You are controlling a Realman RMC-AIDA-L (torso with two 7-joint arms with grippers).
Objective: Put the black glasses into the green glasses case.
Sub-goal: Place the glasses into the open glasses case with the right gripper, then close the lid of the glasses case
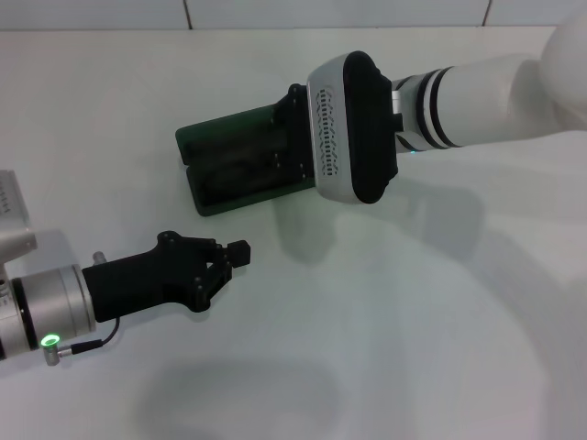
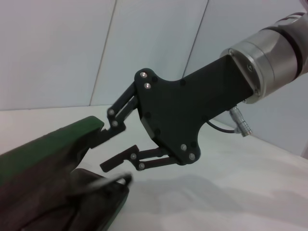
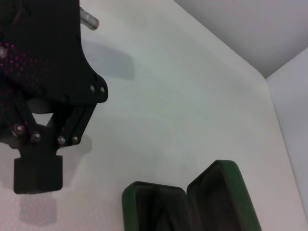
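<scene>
The green glasses case (image 1: 196,196) lies open at the back middle of the table, its lid (image 2: 43,149) raised. Inside its dark base, the left wrist view shows a thin black loop of the black glasses (image 2: 122,179). My right gripper (image 2: 104,148) is open at the case's right end, one finger (image 2: 109,129) against the lid's edge and the other just above the base. In the head view the wrist housing covers most of that gripper (image 1: 280,137). My left gripper (image 1: 240,250) is shut on nothing, low over the table in front of the case (image 3: 226,192), also seen from the right wrist (image 3: 37,172).
White table all around, with a white tiled wall (image 1: 275,11) behind the case. The right forearm (image 1: 495,92) reaches in from the back right. The left arm's silver wrist (image 1: 46,312) sits at the front left.
</scene>
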